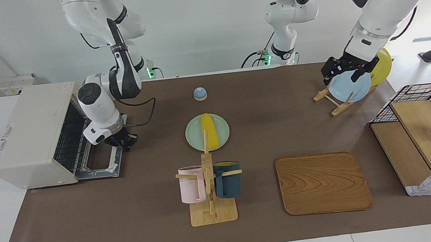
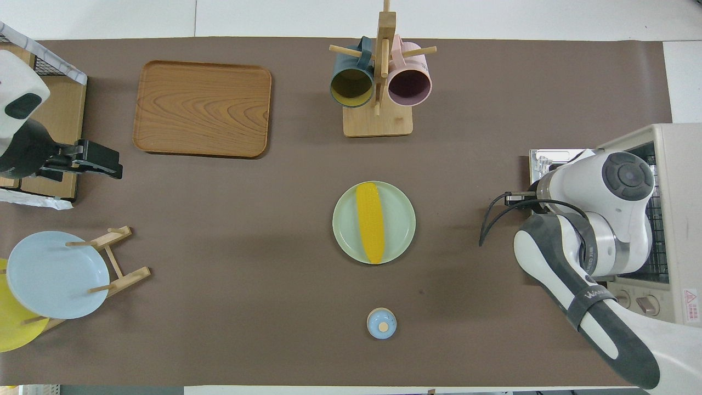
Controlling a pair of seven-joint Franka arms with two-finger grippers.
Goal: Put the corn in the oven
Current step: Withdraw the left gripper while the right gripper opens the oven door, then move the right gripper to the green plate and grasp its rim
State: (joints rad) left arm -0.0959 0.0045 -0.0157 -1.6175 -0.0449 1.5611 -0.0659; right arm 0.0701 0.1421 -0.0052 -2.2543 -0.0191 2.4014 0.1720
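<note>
The yellow corn (image 1: 209, 131) lies on a pale green plate (image 1: 195, 135) at the table's middle; it also shows in the overhead view (image 2: 370, 222). The off-white oven (image 1: 28, 132) stands at the right arm's end of the table, its door (image 1: 100, 165) folded down flat and the wire rack showing inside. My right gripper (image 1: 123, 140) is low at the open door's outer edge, well apart from the corn. My left gripper (image 1: 348, 69) is open and empty in the air near the plate rack at the left arm's end.
A small blue bell (image 1: 200, 93) sits nearer to the robots than the plate. A wooden mug tree (image 1: 209, 185) with a pink and a dark blue mug stands farther out. A wooden tray (image 1: 322, 182), a rack with a blue plate (image 1: 350, 86) and a wire basket (image 1: 425, 135) are toward the left arm's end.
</note>
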